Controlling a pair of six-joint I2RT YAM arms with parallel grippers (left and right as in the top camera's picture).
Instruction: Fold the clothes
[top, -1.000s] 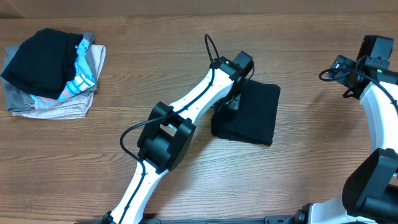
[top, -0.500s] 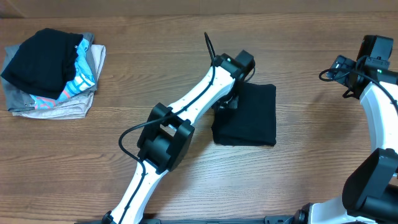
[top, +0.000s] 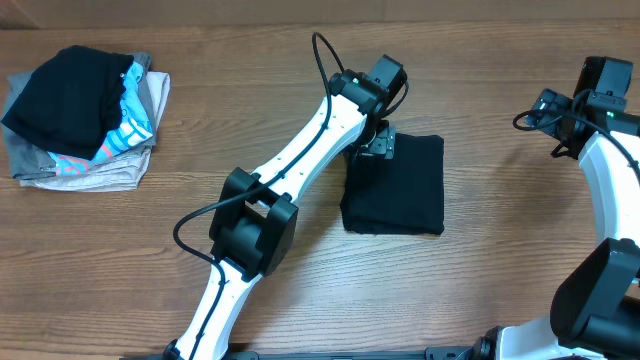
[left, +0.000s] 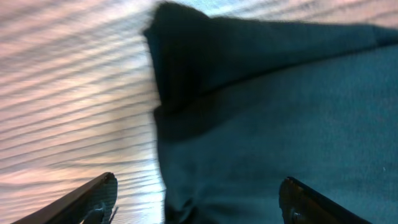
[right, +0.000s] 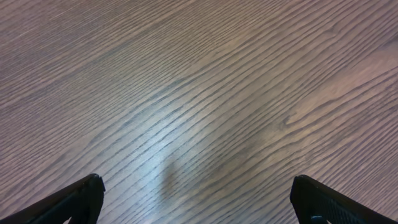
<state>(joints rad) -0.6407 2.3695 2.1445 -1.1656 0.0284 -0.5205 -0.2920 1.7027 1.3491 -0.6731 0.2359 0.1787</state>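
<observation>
The clothes, a black T-shirt (top: 395, 185), lie folded into a neat rectangle at the middle of the wooden table. My left gripper (top: 378, 143) hovers over the shirt's far-left corner, open and holding nothing. In the left wrist view the dark fabric (left: 267, 106) fills the right side, its edge running down between the spread fingertips (left: 93, 198) of my left gripper (left: 198, 200). My right gripper (top: 552, 118) stays at the far right edge, away from the shirt. In the right wrist view, my right gripper (right: 199, 200) is open over bare wood.
A pile of folded garments (top: 85, 120) sits at the far left: a black one on top, with turquoise-patterned and grey ones beneath. The left arm (top: 290, 190) stretches diagonally across the table from the front.
My left gripper has opened, let go of the shirt and drawn back toward the far side. The folded shirt has settled squarer. The right arm has not moved.
</observation>
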